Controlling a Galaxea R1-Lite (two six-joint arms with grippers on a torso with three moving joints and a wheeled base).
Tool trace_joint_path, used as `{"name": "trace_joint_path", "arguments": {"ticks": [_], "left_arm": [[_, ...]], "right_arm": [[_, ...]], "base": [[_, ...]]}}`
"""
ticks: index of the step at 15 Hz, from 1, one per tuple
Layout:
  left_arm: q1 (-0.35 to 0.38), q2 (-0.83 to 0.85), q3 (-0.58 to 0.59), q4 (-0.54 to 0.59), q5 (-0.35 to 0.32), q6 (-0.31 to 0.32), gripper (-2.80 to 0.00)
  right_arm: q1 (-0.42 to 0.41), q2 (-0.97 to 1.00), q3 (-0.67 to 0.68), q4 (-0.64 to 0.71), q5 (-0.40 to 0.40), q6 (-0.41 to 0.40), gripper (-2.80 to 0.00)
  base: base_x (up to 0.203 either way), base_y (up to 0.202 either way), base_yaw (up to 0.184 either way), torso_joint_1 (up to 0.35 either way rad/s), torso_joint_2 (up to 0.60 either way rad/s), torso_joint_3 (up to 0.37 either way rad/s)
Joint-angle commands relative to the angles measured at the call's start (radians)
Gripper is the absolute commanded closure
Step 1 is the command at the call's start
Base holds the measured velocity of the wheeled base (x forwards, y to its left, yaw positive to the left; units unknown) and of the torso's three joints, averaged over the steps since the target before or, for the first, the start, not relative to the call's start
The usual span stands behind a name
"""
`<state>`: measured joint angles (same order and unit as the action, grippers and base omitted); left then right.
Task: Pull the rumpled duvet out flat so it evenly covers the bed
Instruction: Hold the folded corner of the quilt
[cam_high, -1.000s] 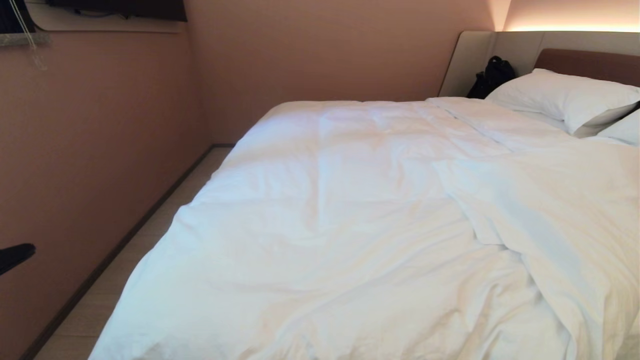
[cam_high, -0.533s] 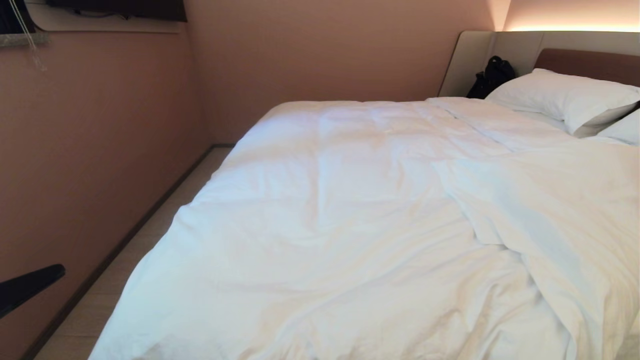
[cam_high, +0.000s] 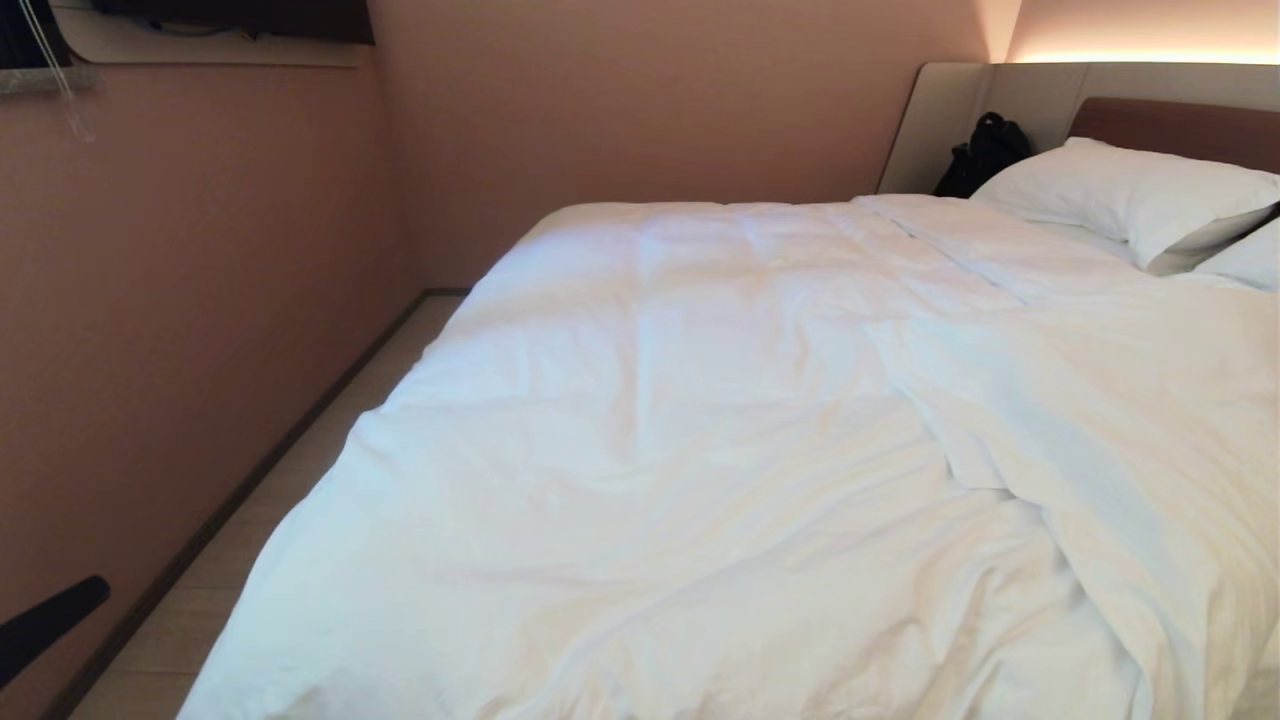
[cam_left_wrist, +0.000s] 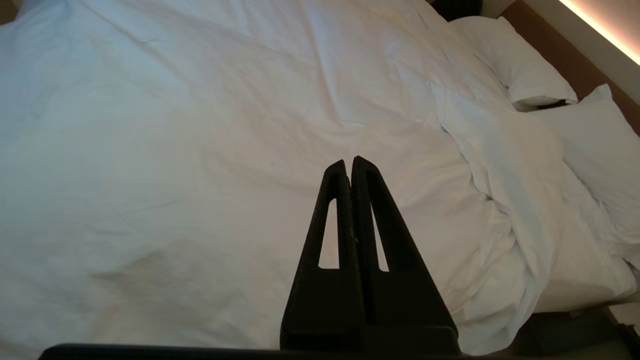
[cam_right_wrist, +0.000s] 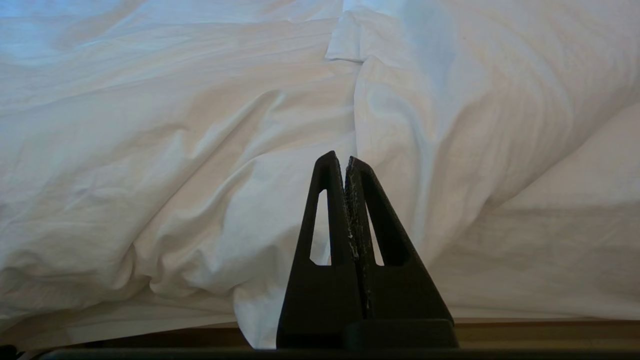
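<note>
The white duvet (cam_high: 700, 450) lies over most of the bed (cam_high: 1180, 128), creased, with a thick folded-over flap (cam_high: 1100, 420) on the right side. My left gripper (cam_left_wrist: 348, 161) hangs above the duvet (cam_left_wrist: 175, 150), shut and empty; in the head view only its dark tip (cam_high: 95, 592) shows at the lower left, in front of the pink wall beside the bed. My right gripper (cam_right_wrist: 340, 157) is shut and empty, low in front of the bunched duvet (cam_right_wrist: 175, 150) at the bed's near edge. It does not show in the head view.
Two white pillows (cam_high: 1120, 195) lie at the headboard, with a black bag (cam_high: 985, 150) beside them. A pink wall (cam_high: 200, 300) runs close along the bed's left side, leaving a narrow strip of floor (cam_high: 300, 480).
The left gripper's tip has slid downward at the left edge of the head view. The duvet and the rest of the scene have not moved.
</note>
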<state>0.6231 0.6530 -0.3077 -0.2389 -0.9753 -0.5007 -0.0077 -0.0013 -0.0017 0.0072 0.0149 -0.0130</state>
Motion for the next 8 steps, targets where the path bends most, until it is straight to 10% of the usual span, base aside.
{"name": "trace_joint_path", "arguments": {"ticks": [1,5,8], "left_arm": [[-0.106,-0.058,0.001,-0.002,0.119,-0.007,0.00],[-0.442,-0.109,0.004,0.009,0.428,-0.006,0.00],[-0.567,-0.209,0.001,0.106,0.509,0.048,0.00]], "right_arm": [[0.000,0.001,0.000,0.000,0.000,-0.001,0.00],[0.000,0.001,0.000,0.000,0.000,-0.001,0.00],[0.000,0.001,0.000,-0.001,0.000,-0.001,0.00]], "base": [[0.000,0.000,0.000,0.000,0.00,0.000],[0.000,0.000,0.000,0.000,0.00,0.000],[0.000,0.000,0.000,0.000,0.00,0.000]]}}
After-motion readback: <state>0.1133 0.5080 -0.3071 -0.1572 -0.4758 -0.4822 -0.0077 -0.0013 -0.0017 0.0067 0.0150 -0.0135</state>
